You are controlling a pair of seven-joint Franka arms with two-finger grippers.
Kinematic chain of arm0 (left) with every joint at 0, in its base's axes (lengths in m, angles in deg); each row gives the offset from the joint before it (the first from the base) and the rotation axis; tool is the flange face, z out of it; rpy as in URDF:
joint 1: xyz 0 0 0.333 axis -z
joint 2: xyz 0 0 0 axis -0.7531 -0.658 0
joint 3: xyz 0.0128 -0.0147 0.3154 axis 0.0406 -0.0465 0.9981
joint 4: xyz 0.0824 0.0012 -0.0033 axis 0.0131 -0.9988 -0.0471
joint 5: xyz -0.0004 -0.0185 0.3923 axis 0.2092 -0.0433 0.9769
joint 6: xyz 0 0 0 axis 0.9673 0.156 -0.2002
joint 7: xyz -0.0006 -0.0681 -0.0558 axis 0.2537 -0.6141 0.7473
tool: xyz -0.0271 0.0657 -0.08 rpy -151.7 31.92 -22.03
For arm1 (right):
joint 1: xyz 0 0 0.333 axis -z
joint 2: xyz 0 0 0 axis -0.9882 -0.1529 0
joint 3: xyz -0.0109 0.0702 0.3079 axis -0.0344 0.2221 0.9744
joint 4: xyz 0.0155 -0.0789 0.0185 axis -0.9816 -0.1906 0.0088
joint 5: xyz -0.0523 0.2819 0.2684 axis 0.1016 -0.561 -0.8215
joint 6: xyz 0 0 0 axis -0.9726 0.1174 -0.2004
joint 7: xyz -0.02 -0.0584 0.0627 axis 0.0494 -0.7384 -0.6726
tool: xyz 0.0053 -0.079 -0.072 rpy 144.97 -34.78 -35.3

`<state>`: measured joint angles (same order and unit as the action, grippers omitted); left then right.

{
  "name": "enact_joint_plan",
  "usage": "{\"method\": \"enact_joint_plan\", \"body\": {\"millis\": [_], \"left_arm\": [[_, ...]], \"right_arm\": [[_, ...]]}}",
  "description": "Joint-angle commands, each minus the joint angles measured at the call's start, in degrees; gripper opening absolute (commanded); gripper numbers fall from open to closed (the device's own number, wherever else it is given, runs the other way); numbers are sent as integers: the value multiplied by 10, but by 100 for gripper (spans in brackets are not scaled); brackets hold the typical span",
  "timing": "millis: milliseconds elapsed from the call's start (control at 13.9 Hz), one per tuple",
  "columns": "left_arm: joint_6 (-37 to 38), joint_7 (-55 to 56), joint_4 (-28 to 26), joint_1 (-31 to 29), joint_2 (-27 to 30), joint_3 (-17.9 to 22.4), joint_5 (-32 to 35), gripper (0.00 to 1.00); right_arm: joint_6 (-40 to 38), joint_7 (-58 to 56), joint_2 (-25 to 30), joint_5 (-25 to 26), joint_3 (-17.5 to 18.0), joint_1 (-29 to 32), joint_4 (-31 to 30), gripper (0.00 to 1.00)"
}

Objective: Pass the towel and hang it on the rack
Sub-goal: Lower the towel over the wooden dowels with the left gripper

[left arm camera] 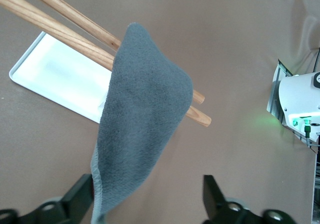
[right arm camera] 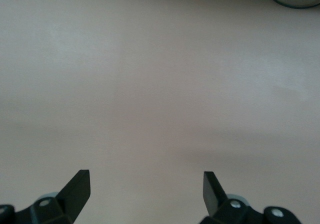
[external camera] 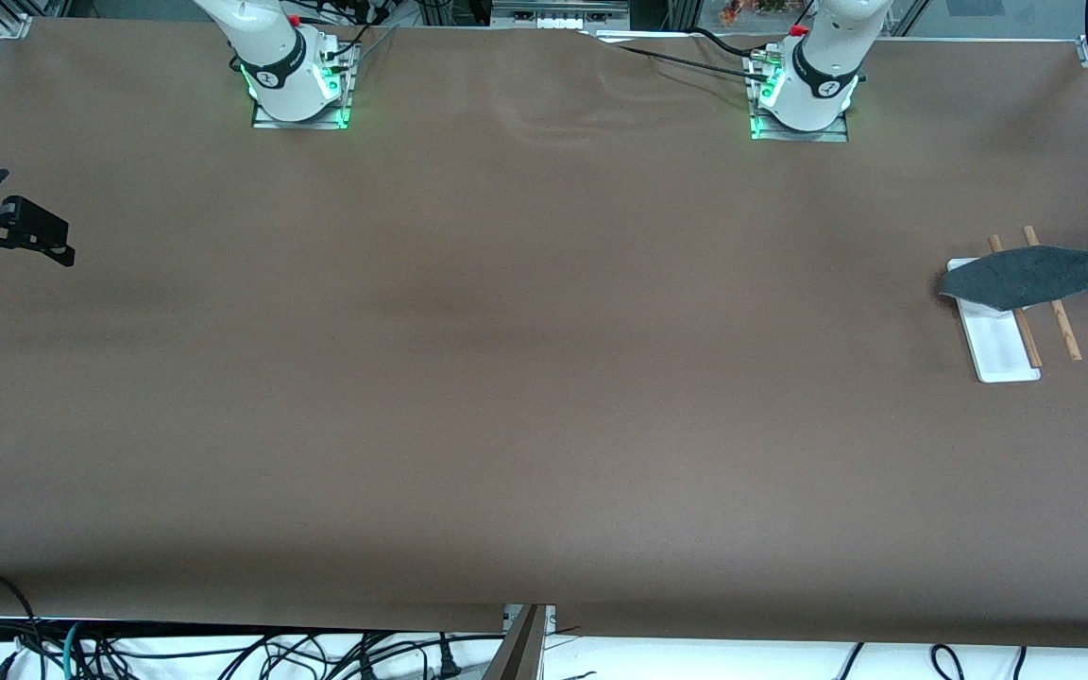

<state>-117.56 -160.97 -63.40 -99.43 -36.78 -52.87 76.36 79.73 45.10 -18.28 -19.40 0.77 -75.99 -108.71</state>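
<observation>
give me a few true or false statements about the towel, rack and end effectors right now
1. The towel lies across both rods of the rack. True.
2. The left end effector is shut on the towel. False: its fingers are spread, though one touches the towel's corner.
3. The right end effector is open over bare table. True.
4. The rack stands at the right arm's end of the table. False: it stands at the left arm's end.

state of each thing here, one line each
towel: draped over the rack's two rods, one corner hanging beside a finger of the left pincer
rack: standing on the table at the left arm's end, rods bearing the towel
left pincer: open, over the table beside the rack
right pincer: open, holding nothing, waiting over bare table at the right arm's end
</observation>
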Motion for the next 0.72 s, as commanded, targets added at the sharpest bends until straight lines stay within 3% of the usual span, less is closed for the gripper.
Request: {"method": "enact_joint_plan", "body": {"millis": [0, 361, 649], "left_arm": [[-12, -21, 18, -10, -12, -3, -21, 100], [10, -10, 58, 5, 1, -12, -29, 100], [49, 136, 95, 34, 23, -12, -30, 100]], "right_arm": [[0, -5, -1, -14, 1, 4, 5, 100], [1, -11, -1, -13, 1, 5, 5, 100], [1, -13, -1, -13, 1, 5, 5, 100]]}}
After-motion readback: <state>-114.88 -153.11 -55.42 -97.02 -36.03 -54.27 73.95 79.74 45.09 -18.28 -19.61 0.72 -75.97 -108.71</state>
